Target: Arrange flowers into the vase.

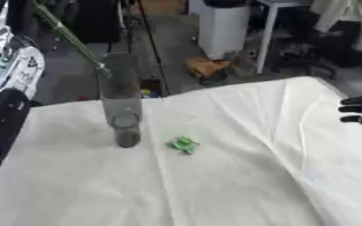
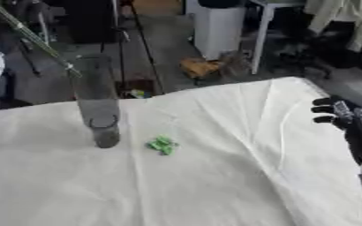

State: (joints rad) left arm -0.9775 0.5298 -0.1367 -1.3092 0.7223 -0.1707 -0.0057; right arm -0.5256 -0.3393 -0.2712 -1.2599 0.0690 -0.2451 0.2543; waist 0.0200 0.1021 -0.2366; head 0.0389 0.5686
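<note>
Vase: a tall clear glass cylinder (image 1: 122, 99) standing upright on the white cloth, toward the far left part of the table; its thick base sits on the cloth and its rim rises above the table's far edge.
Flower stem: a thin green stem (image 1: 66, 36) slants down from the upper left, and its lower tip sits right at the vase's rim; whether the tip is already inside the glass cannot be told.
Green scrap: a small bright green piece (image 1: 185, 144), perhaps leaves, lies on the cloth just beside the vase's base, to its right and a little nearer the camera, not touching it.
Table: covered by a creased white cloth (image 1: 238, 176) that fills the lower part of both views.
Left arm: a black and white arm (image 1: 6, 84) comes in along the left edge, rising toward the upper left corner where the stem begins; the left hand itself is out of view.
Right hand: a black hand (image 2: 340, 113) shows at the right edge, over the right side of the table and well apart from the vase; its fingers point left and look only slightly bent, with nothing between them.
Floor beyond: a white bin (image 1: 223, 28), the white leg of a stool (image 1: 267, 33) and an orange object (image 1: 207, 67) stand past the table's far edge.
</note>
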